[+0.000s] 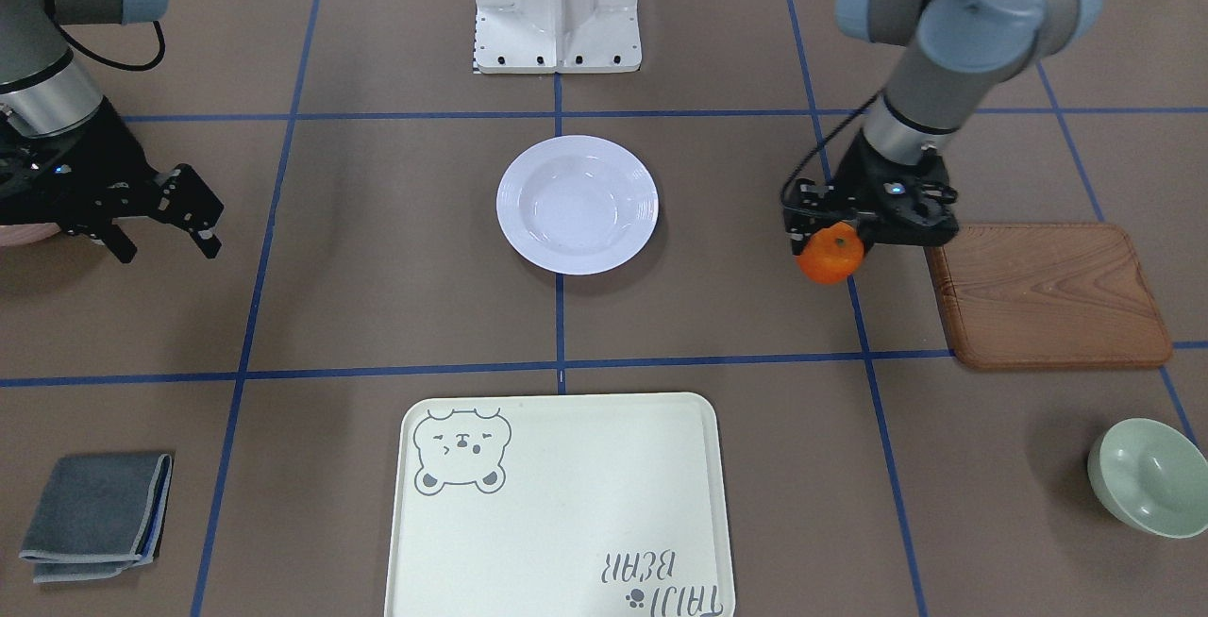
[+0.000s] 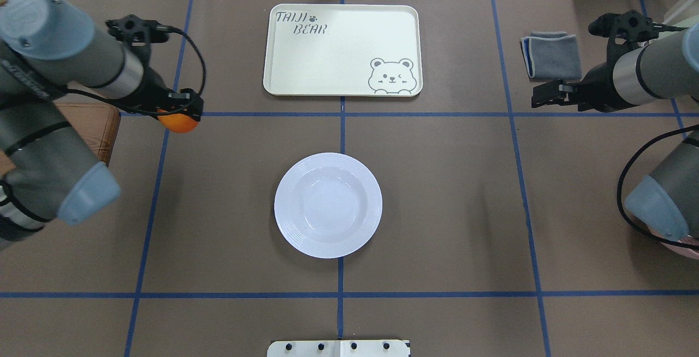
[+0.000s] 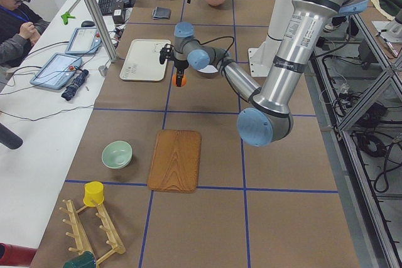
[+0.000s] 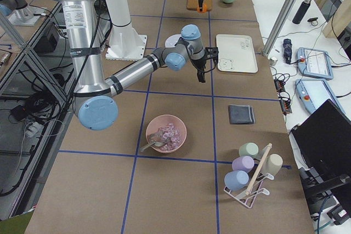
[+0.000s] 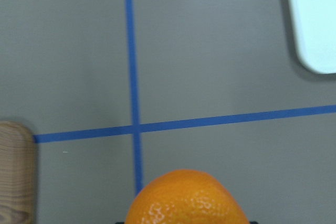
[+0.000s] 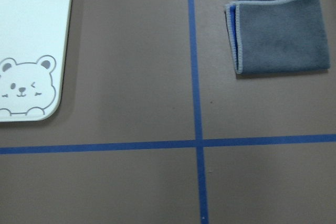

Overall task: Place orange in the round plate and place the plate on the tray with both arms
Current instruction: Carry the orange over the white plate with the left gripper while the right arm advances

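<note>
— While we are looking from the front, what are we recording for the left gripper [image 1: 834,238]?

— We are recording its fingers closing on the orange [image 1: 830,257], one on each side. The orange is hanging under the gripper just beside a corner of the board [image 1: 1048,294], over a blue tape line. It seems to be riding clear of the table [image 1: 377,296].

— And the plate [image 1: 577,205]?

— It is sitting upright in the middle of the table with nothing in it, well apart from the orange. The tray [image 1: 566,513] is lying across a tape line from it, on the side away from the robot's base. The two are not touching, and the bear drawing is facing up.

— Are we noting the right gripper [image 1: 162,241]?

— We are. Its fingers are standing spread with nothing between them. It is hovering at the opposite side of the table, well apart from plate and tray. Its wrist camera is looking down on the tray's bear corner and a folded grey cloth [image 6: 281,30].

— Anything else?

— We are logging a green bowl [image 1: 1147,475] standing past the board, near the table edge.
</note>
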You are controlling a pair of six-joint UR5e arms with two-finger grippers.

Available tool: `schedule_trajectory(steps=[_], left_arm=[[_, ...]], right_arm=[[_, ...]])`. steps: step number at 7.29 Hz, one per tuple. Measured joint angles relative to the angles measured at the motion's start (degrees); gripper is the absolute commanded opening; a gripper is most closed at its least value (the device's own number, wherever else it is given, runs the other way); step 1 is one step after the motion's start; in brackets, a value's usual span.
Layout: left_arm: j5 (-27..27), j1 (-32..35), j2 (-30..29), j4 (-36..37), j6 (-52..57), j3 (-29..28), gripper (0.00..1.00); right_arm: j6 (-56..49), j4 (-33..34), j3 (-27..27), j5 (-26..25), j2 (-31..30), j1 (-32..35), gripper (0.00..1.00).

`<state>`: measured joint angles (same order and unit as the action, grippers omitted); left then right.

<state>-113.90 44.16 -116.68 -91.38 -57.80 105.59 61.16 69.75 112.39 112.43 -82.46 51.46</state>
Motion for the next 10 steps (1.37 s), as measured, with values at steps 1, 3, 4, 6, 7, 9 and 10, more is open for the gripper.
schedule_trajectory(steps=[1,3,4,6,7,9,10], left_arm=[[3.14,-4.62,-5.22,5.42,-4.98,-0.27,0.0],[7.86,-11.98,-12.25,8.89,-13.49,-3.63,0.0],[9.65,-14.76,-14.61,9.09,-16.27,-5.85,0.0],[11.89,-19.34,-17.43,8.86,-19.99,-9.35,0.04],[12.22,-20.66,-18.59,8.31,-21.19,-11.21,0.2],[12.72,-21.38,-20.14,3.88,-22.33,-16.27,0.97],[13.41,-21.44,-20.36,1.27,-22.41,-18.2,0.98]], right_arm=[[5.81,-3.23,-0.04,-1.34,0.41,-2.03,0.99],[21.3,-10.08,-0.03,-6.37,0.6,-7.13,0.98],[29.2,-13.58,-0.04,-10.31,0.61,-10.57,0.98],[39.98,-19.3,-0.07,-20.27,0.54,-18.51,0.99],[42.0,-20.62,-0.06,-24.2,0.5,-21.78,0.99],[42.97,-21.39,0.01,-28.45,0.47,-25.77,0.99],[43.04,-22.18,-0.02,-30.1,0.36,-27.39,1.0]])
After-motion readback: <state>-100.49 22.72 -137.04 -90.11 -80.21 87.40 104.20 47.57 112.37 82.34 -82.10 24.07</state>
